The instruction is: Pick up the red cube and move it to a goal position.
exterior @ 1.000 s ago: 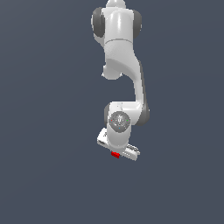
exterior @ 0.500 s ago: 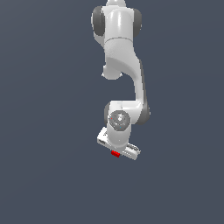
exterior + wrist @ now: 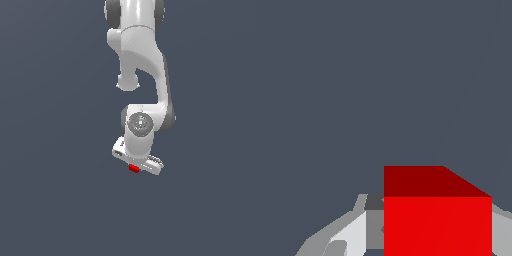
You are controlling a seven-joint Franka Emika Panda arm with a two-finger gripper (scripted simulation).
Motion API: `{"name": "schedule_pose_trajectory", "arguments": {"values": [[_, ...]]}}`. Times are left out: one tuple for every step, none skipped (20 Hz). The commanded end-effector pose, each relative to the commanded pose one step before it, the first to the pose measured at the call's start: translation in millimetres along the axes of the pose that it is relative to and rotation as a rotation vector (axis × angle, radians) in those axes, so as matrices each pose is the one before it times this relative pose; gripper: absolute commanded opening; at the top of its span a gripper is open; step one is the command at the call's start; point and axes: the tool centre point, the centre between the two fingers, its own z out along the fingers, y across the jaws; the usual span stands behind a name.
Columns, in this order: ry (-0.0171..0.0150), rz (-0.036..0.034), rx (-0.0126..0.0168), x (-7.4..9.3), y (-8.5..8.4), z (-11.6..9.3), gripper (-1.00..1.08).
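Note:
The red cube [image 3: 133, 168] is a tiny bright red block at the tip of my white gripper [image 3: 135, 168], below the wrist in the exterior view. In the wrist view the red cube [image 3: 437, 220] fills the space between my fingers [image 3: 356, 227], with a grey pad against its side. The gripper [image 3: 436, 235] is shut on the cube. No goal marker shows in either view.
A plain dark grey ground [image 3: 50, 200] lies behind the arm in both views. The white arm links [image 3: 142, 60] reach down from the top of the exterior view to the wrist [image 3: 140, 124].
The gripper, with the red cube in it, has shifted slightly upward in the exterior view. Its hold on the cube is unchanged.

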Motion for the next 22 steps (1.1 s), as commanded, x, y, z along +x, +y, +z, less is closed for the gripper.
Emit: {"name": "schedule_pose_trajectory", "arguments": {"values": [[0.00149,-0.00030,0.00098,-7.84,-0.58,-17.04,-1.00],[0.00000,0.00000,0.00000,-3.77,-0.11,-7.56,-1.00],[-0.00015,0.00013,0.00044,-3.97,0.00,-8.15,-1.00],[0.00000,0.00000,0.00000,-4.26,-0.13,-8.61,-1.00],[0.00000,0.00000,0.00000,-4.34,-0.14,-8.80,-1.00],[0.00000,0.00000,0.00000,-4.38,-0.14,-8.92,-1.00],[0.00000,0.00000,0.00000,-4.42,-0.15,-9.04,-1.00],[0.00000,0.00000,0.00000,-4.47,-0.16,-9.17,-1.00],[0.00000,0.00000,0.00000,-4.51,-0.17,-9.30,-1.00],[0.00000,0.00000,0.00000,-4.55,-0.17,-9.44,-1.00],[0.00000,0.00000,0.00000,-4.59,-0.18,-9.59,-1.00],[0.00000,0.00000,0.00000,-4.64,-0.19,-9.74,-1.00],[0.00000,0.00000,0.00000,-4.67,-0.20,-9.87,-1.00],[0.00000,0.00000,0.00000,-4.57,-0.21,-9.73,-1.00],[0.00000,0.00000,0.00000,-4.43,-0.21,-9.50,-1.00],[0.00026,0.00023,-0.00034,-4.23,-0.16,-9.23,-1.00],[0.00000,0.00000,0.00000,-4.05,-0.22,-8.84,-1.00],[0.00000,0.00000,0.00000,-3.84,-0.23,-8.46,-1.00],[0.00028,0.00012,-0.00038,-3.66,-0.26,-8.09,-1.00],[0.00000,0.00000,0.00000,-3.41,-0.24,-7.66,-1.00],[0.00000,0.00000,0.00000,-3.19,-0.24,-7.23,-1.00],[0.00000,0.00000,0.00000,-2.96,-0.25,-6.79,-1.00]]}}
